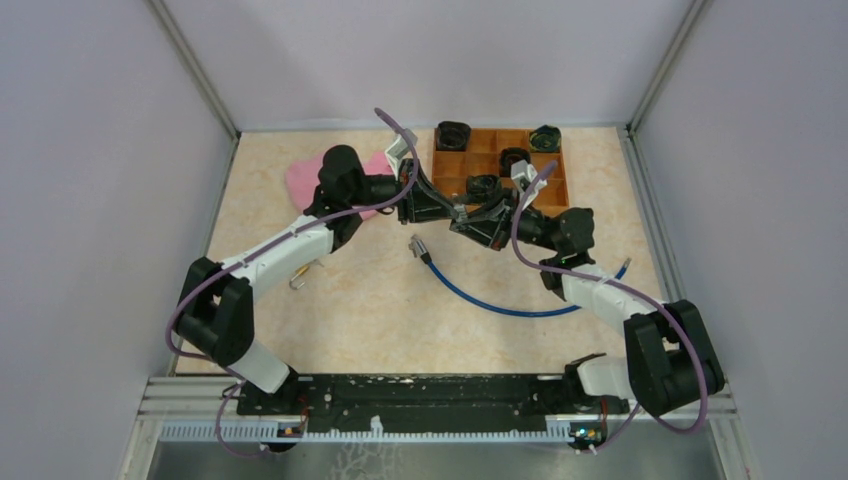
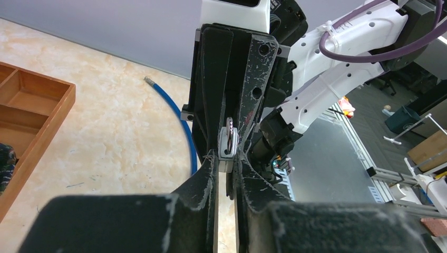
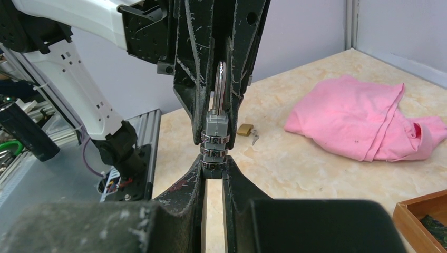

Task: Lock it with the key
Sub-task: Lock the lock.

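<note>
A silver combination padlock (image 3: 215, 139) with number wheels hangs in the air between both grippers over the table's middle (image 1: 458, 213). My right gripper (image 3: 213, 167) is shut on its body from the right. My left gripper (image 2: 226, 158) is shut on its body. In the top view the left gripper (image 1: 440, 205) and the right gripper (image 1: 472, 224) meet tip to tip. A small brass padlock (image 3: 244, 129) with a key (image 3: 255, 138) beside it lies on the table near the left arm (image 1: 300, 276).
A pink cloth (image 1: 303, 180) lies at the back left. A wooden compartment tray (image 1: 450, 162) holding several black objects stands at the back. A blue cable (image 1: 500, 302) curves across the table in front of the grippers.
</note>
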`<move>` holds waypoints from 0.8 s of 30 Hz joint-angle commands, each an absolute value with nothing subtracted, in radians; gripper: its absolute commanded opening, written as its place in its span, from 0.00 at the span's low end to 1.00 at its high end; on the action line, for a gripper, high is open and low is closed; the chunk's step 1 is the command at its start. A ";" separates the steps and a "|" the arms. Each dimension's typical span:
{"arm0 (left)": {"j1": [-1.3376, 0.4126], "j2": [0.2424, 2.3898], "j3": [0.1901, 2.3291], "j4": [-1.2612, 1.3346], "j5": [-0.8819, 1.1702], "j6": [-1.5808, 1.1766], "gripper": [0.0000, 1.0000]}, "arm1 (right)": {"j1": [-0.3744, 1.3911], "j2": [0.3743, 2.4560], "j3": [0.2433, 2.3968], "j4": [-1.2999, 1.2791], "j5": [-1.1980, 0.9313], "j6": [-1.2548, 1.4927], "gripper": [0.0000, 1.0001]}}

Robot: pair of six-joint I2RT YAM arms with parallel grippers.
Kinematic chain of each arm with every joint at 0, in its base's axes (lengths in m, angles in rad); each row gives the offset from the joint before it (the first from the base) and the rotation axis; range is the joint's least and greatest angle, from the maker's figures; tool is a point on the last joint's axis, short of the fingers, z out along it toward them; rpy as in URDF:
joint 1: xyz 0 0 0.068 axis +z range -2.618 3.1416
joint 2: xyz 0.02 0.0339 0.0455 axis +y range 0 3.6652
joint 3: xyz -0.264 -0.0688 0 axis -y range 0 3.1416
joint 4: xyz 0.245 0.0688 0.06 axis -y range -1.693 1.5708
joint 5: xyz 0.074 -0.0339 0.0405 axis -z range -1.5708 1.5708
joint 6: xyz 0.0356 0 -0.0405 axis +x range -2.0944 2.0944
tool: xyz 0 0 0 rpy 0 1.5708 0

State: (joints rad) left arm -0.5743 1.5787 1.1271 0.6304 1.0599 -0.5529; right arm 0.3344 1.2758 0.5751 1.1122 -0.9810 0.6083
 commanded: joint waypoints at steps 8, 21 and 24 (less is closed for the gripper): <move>-0.581 1.547 1.153 0.554 1.097 -0.423 0.00 | 0.344 1.235 0.618 0.909 -0.976 0.397 0.38; -0.580 1.467 1.223 -0.026 1.064 0.105 0.00 | 0.341 1.198 0.921 0.026 -1.081 -0.221 0.67; -0.584 1.453 1.239 -0.134 1.063 0.233 0.00 | 0.341 1.184 0.926 0.038 -1.091 -0.204 0.66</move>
